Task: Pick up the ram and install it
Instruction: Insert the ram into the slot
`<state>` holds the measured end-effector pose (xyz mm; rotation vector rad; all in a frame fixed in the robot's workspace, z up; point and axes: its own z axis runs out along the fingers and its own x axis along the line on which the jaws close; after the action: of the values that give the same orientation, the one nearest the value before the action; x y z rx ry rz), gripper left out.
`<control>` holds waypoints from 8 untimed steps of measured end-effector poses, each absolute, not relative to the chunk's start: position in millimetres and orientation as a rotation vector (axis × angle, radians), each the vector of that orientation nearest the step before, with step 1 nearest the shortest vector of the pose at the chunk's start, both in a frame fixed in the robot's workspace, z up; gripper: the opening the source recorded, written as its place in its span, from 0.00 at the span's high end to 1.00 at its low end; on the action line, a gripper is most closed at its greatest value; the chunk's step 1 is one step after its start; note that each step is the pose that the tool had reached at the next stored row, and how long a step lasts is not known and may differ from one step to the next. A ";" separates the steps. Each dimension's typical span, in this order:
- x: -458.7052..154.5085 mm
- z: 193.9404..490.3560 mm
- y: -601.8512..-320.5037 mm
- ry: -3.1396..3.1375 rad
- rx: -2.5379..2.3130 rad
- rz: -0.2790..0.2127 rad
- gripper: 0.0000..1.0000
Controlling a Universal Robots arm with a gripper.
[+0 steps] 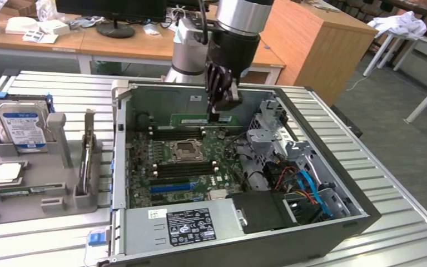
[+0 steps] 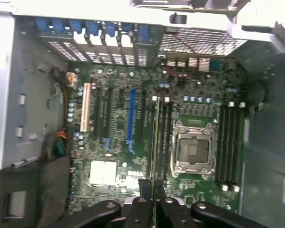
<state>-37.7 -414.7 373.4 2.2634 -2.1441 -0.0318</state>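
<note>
We are clamping our hand [image 2: 153, 189] on the long, thin green ram stick [image 2: 155, 142], holding it edge-down over the black memory slots [image 2: 166, 137] of the green motherboard [image 2: 115, 142] inside the open grey computer case [image 1: 122, 167].

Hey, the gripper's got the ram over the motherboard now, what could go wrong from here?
1. The ram, clamped in the gripper, hangs over the black memory slots. If it is slightly off line, it may land on a slot wall instead of seating.
2. The open CPU socket sits right beside those slots, so a slip could strike it.
3. In the exterior view the gripper seems to hold the ram near its middle, but pressing might still tilt it.
</note>
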 end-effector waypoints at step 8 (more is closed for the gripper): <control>-37.7 373.4 -397.1 -2.143 2.262 -0.029 0.87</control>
<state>-37.7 -397.1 373.4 2.2621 -2.1428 -0.0291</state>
